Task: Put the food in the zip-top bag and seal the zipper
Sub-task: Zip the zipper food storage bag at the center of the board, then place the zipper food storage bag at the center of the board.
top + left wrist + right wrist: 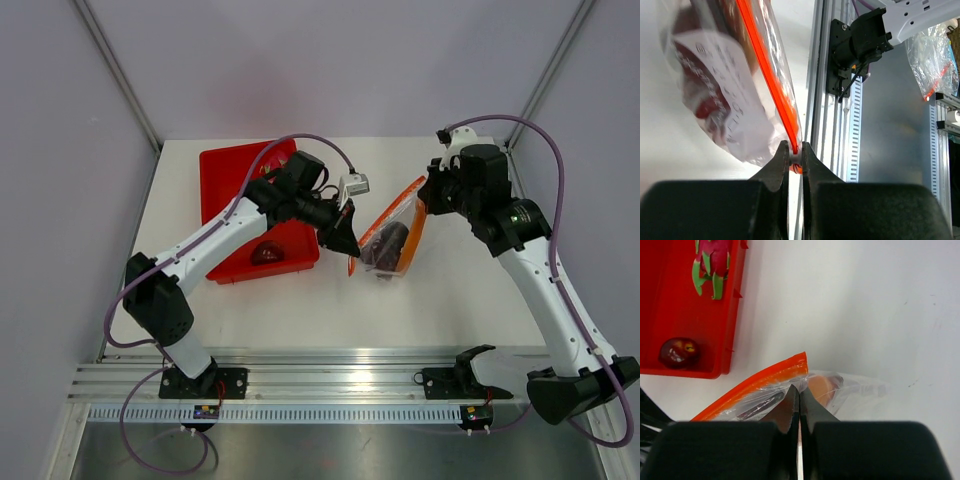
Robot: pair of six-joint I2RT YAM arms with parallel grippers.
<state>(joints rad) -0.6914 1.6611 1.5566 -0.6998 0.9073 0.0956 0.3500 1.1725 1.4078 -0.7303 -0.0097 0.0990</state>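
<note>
The clear zip-top bag (pixel 388 240) hangs between both grippers over the table's middle, with dark food lumps (pixel 385 243) inside. Its orange zipper (pixel 414 225) runs along the mouth. My left gripper (pixel 349 246) is shut on the zipper's near end (pixel 794 150); the bag's white label (pixel 725 85) shows above it. My right gripper (pixel 430 195) is shut on the bag's far corner (pixel 799 385), just under the orange strip (pixel 765 377). A dark red fruit (pixel 677 351) and a pink-green piece (pixel 712 260) lie in the red bin (pixel 240 190).
The red bin stands at the back left, close to the left arm. An aluminium rail (pixel 340 380) with the arm bases runs along the near edge. Grey walls enclose the table on three sides.
</note>
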